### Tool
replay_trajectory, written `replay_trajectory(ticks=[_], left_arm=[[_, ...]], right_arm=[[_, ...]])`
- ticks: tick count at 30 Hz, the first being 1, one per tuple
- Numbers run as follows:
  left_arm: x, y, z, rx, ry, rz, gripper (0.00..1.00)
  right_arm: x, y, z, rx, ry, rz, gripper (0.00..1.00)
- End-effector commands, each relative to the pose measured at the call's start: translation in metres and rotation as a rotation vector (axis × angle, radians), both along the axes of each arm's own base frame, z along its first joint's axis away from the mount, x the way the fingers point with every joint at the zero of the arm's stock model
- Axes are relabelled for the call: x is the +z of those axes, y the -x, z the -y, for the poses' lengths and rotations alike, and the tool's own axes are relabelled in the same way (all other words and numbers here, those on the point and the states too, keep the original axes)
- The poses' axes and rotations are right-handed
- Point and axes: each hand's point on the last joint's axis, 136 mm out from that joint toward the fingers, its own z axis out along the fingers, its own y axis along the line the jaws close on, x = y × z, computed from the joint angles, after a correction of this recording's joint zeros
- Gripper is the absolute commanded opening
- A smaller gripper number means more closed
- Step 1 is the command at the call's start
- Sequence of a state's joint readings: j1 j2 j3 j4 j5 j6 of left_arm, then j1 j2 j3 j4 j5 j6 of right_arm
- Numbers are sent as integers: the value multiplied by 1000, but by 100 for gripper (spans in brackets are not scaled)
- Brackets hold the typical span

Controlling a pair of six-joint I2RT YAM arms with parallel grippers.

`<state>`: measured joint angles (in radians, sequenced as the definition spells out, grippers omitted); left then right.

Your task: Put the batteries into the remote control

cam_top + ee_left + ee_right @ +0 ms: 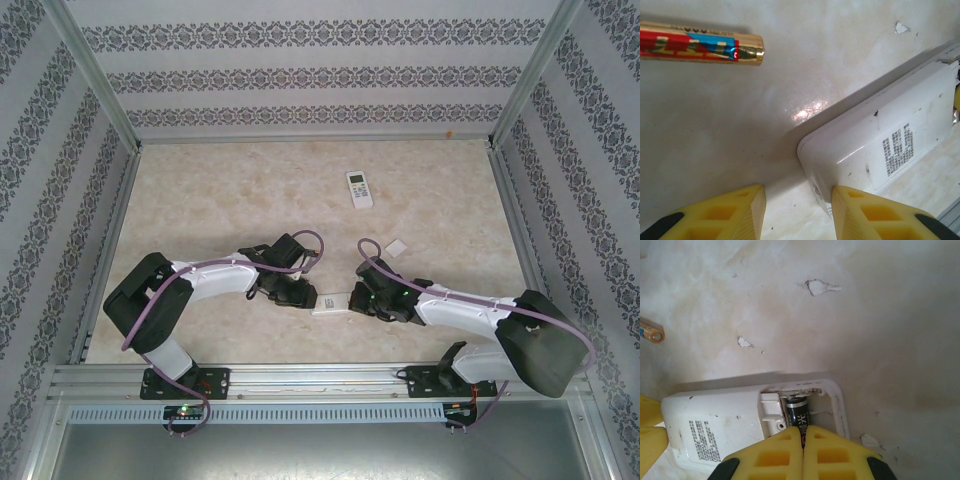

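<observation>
and here, at the near edge of the surface (230,200), the remote control (330,303) is seen lying face down, label side up, between the two arms. the right hand (802,442) is clenched — its yellow fingers (840,455) are pressed flat together, and their tips are set down on a dark battery (796,415) lodged in the open compartment at the remote's end. nothing is clasped between those fingers; the battery is merely touched from above.

at the remote's other end, the left hand (798,212) is seen released, its jaws parted over bare surface. one finger (865,212) is brought right up against the remote's rounded corner, and the other stands clear of it. a loose battery (700,48) — red, blue and gold — is found lying on its side on the surface, well apart from the remote and beyond the left hand's fingertips. from the right wrist, its gold end is glimpsed at the left edge.

further back on the surface, a second remote (359,189) is laid face up with its buttons showing. a small white square piece (397,248) is spotted between it and the right arm. a few white chips (822,287) are noted in the marbled top.
</observation>
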<state>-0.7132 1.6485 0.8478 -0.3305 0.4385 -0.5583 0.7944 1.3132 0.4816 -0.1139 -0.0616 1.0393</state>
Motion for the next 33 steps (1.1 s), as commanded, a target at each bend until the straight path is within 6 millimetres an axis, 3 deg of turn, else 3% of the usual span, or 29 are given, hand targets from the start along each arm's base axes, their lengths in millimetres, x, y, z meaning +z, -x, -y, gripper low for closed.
replay_trajectory(ticks=[1,7,10,12,17,19,22,33], left_arm=[[-6,-17,2,28,-19,47,40],[-5,-21,-8,45,-69,75,41],[2,-26,-12,63,-83,113,44],[6,-29,-15,74,-94,132,47],[13,-31,-19,86,-101,158,50],[17,-32,-19,89,-95,168,51],[23,-33,-19,98,-80,187,52],[16,-19,2,37,23,94,50]], right_arm=[[-39,23,15,-44,83,-126,0],[-14,16,26,-55,104,-56,10],[-4,14,38,-82,111,-31,26],[0,13,44,-80,134,-14,30],[20,7,45,-40,134,25,32],[25,4,43,-29,125,37,27],[24,4,38,-19,105,33,19],[24,4,9,42,22,-7,18]])
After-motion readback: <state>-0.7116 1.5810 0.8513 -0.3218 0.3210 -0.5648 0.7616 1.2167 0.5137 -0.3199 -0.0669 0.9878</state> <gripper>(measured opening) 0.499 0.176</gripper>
